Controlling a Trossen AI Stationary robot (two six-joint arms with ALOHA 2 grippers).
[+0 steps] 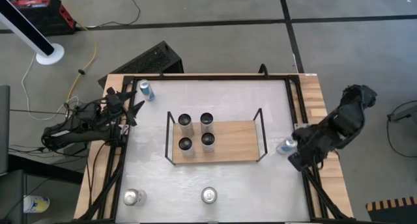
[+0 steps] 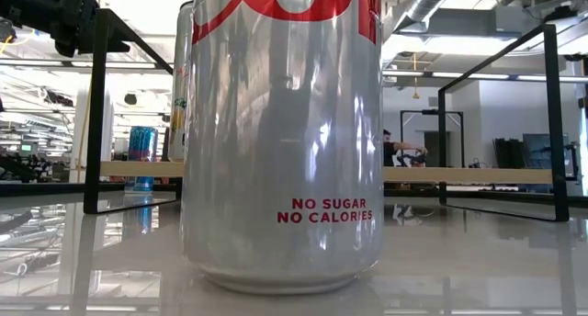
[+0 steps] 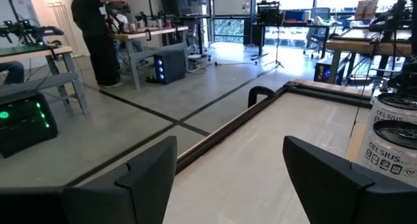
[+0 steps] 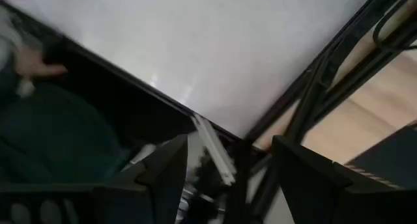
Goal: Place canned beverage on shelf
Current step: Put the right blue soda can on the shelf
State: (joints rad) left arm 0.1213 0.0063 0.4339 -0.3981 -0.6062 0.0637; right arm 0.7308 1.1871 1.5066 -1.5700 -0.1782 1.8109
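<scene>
From above, the shelf [image 1: 236, 142] sits in the middle of the white desk [image 1: 215, 178], its wood board inside a thin black wire frame with raised rails at both ends. Four cans [image 1: 186, 122] stand in a square on the left half of the board. A blue can [image 1: 147, 90] stands near the desk's far left corner, just beside the left gripper [image 1: 135, 111], which waits at the left edge with its fingers spread and holding nothing. Two silver cans [image 1: 134, 197] stand along the near edge, one toward the left corner and one near the middle. The right gripper [image 1: 291, 146] is at the desk's right edge, beside the shelf's right rail, with a pale can [image 1: 285, 146] at its tip; from here I cannot tell whether the fingers pinch it.

At desk height, a silver can with red lettering [image 2: 280, 137] fills the middle, standing upright. Behind it the shelf board runs level across, its black end rails rising on both sides. The blue can shows far back on the left.

The left wrist view looks past two spread dark fingers [image 3: 339, 178] over bare desk, with two white cans at the side. A person stands in the room beyond.

The right wrist view shows its fingers [image 4: 306, 175] apart above the desk's black edge rail; whether they grip anything I cannot tell.
</scene>
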